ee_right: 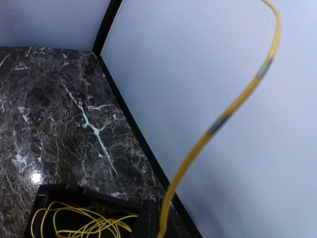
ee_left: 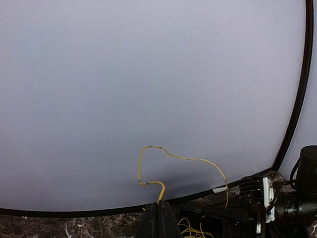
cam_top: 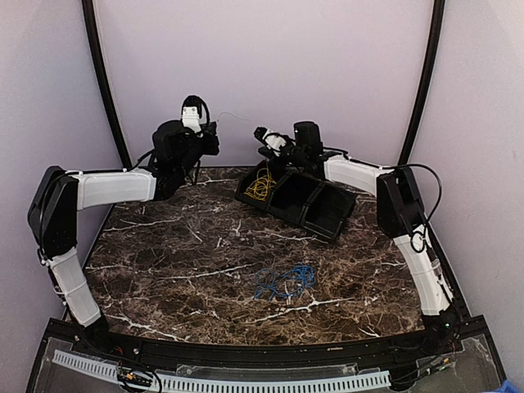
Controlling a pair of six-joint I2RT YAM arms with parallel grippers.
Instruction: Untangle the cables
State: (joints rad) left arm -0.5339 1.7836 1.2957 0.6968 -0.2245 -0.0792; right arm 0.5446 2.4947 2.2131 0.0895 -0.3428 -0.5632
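Most of the yellow cable (cam_top: 260, 187) lies coiled in the left compartment of a black tray (cam_top: 327, 214) at the back of the table. One strand of it rises from the coil and arcs between my two grippers in front of the back wall. The left gripper (ee_left: 158, 206) is shut on one end of that strand (ee_left: 188, 158). The right gripper (ee_right: 161, 231) is shut on the strand (ee_right: 223, 119) just above the tray. The blue cable (cam_top: 284, 280) lies in a loose tangle on the marble, near the front centre, away from both grippers.
The tray (ee_right: 89, 191) has three compartments; the other two hold nothing I can see. Curved black frame posts (cam_top: 105, 90) stand at the back corners, close to the pale walls. Both arms reach to the back of the table.
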